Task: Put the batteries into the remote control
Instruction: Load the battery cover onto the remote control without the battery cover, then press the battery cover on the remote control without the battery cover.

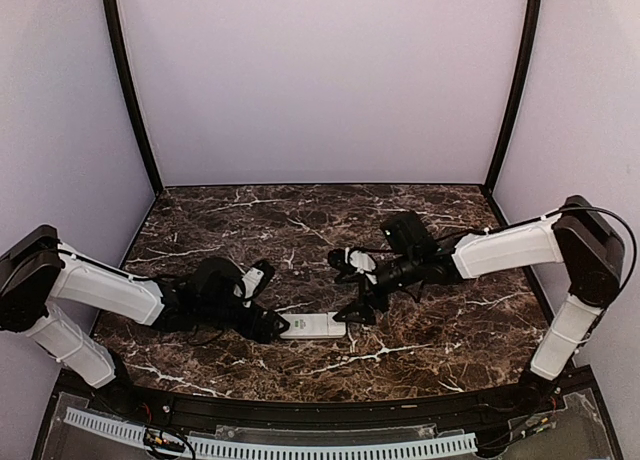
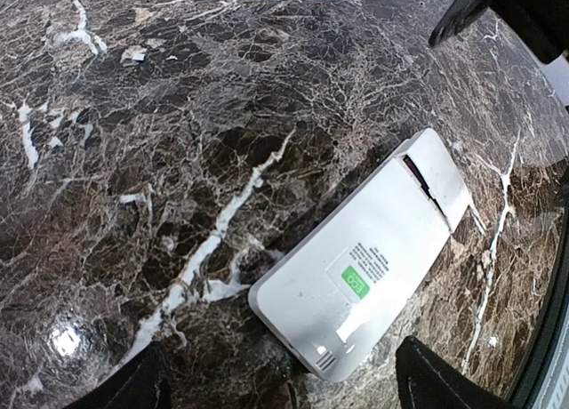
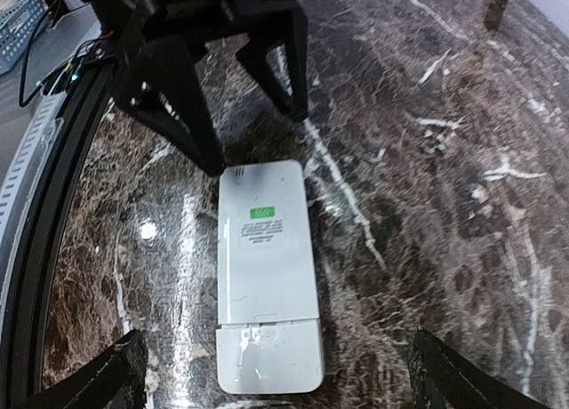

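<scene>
The remote control [image 1: 314, 326] lies face down by the middle of the near edge of the table [image 1: 200, 230], between my left gripper [image 2: 284, 375] and my right gripper [image 3: 276, 348], both wide apart, and a clumsy bump could slide it away.

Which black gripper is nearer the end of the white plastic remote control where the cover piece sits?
The right gripper: the cover sits at its end of the remote control; the left gripper faces the opposite end.

Left claw [image 1: 271, 327] blocks remote control [image 1: 313, 326] left end; right claw [image 1: 352, 311] crowds right end; far side open.
</scene>
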`<state>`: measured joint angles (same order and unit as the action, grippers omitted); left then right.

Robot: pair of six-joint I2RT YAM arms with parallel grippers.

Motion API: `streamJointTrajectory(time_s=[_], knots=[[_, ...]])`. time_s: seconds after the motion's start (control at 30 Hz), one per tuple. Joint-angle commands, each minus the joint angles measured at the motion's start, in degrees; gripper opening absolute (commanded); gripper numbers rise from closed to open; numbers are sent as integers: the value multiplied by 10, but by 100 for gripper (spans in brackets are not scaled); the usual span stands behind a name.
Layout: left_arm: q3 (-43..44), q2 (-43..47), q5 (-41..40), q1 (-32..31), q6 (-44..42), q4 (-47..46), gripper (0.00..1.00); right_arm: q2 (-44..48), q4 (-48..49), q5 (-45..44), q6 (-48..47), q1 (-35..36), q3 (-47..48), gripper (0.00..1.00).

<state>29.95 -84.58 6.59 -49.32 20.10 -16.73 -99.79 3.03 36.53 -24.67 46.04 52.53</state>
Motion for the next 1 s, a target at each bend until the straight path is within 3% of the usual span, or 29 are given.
streamJointTrajectory(time_s=[0.0,0.13,0.23,0.3,0.37,0.47,0.57,0.63,0.77,0.97], knots=[[-1,27,-6,3,-11,-6,87,87,41,-98,49,-1,27,99],[-8,55,-17,3,-10,-12,87,173,208,-268,150,-14,-21,99],[-16,78,-28,3,-3,-20,87,211,295,-357,291,-39,-52,99],[-18,85,-40,4,9,-15,86,213,240,-318,327,-64,-21,99],[-14,88,-56,3,25,3,82,199,104,-302,356,-70,39,94],[-20,94,-59,4,42,16,76,166,-75,-264,419,-65,125,75],[-37,104,-57,3,58,7,73,152,-171,-306,492,-29,128,59],[-47,110,-59,3,66,6,72,147,-212,-351,553,3,112,57],[-61,107,-80,3,72,10,69,129,-239,-332,689,29,66,52],[-68,84,-73,3,84,-3,68,47,-232,-298,732,68,66,52]])
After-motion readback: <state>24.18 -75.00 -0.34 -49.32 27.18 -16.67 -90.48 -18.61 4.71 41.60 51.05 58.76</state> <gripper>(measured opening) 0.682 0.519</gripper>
